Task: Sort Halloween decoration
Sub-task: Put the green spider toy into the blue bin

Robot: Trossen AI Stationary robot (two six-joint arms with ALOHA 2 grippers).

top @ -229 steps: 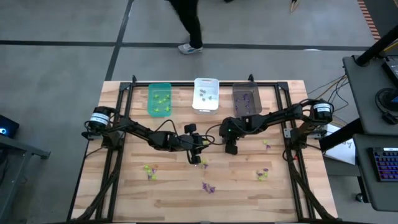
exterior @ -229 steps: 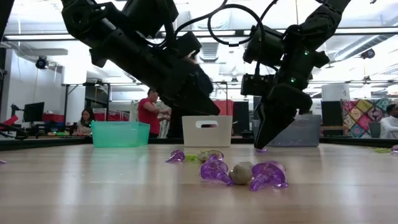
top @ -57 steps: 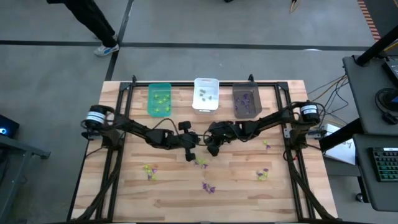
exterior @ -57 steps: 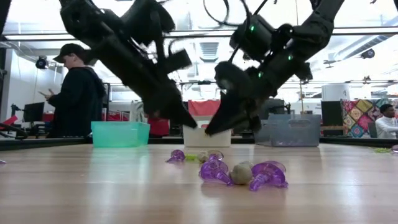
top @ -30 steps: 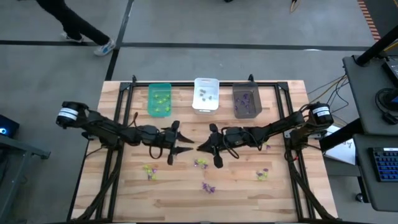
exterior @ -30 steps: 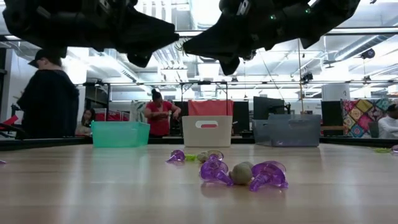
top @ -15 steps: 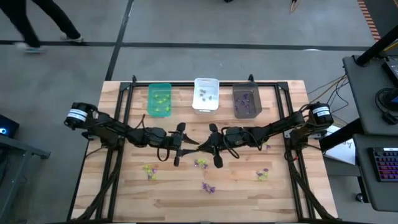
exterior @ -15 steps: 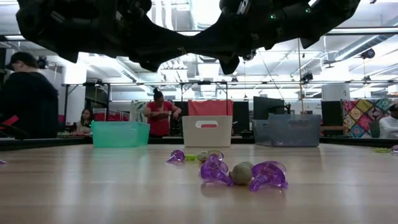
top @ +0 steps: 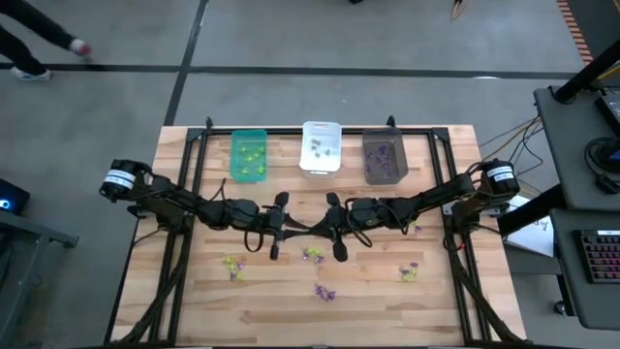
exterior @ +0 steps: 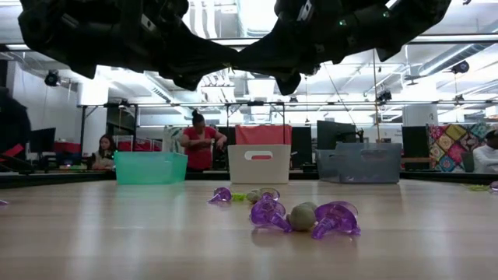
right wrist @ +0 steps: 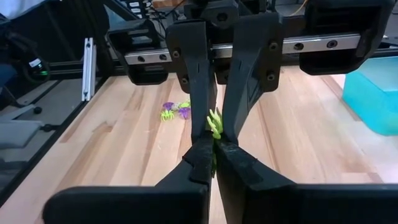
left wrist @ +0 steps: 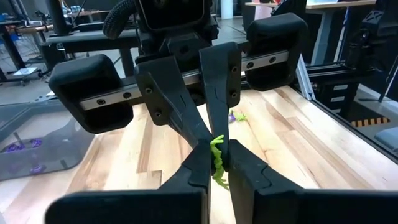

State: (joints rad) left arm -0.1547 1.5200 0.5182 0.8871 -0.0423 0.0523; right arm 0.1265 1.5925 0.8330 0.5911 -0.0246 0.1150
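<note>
table (top: 194,291): wood; green bin (top: 248,155) at the far edge, other trinkets loose on the near half.
left gripper (top: 302,229): tip-to-tip with the right, mid-air, clamped on trinket.
right gripper (top: 316,229): also pinched shut on trinket.
yellow-green trinket (left wrist: 217,157): held by both tips above table centre.
handover: judgement — release one side only, confirm other grip first.

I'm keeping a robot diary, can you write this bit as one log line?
left gripper: shut on yellow-green trinket | right gripper: shut on it too | both tip to tip above table
</note>
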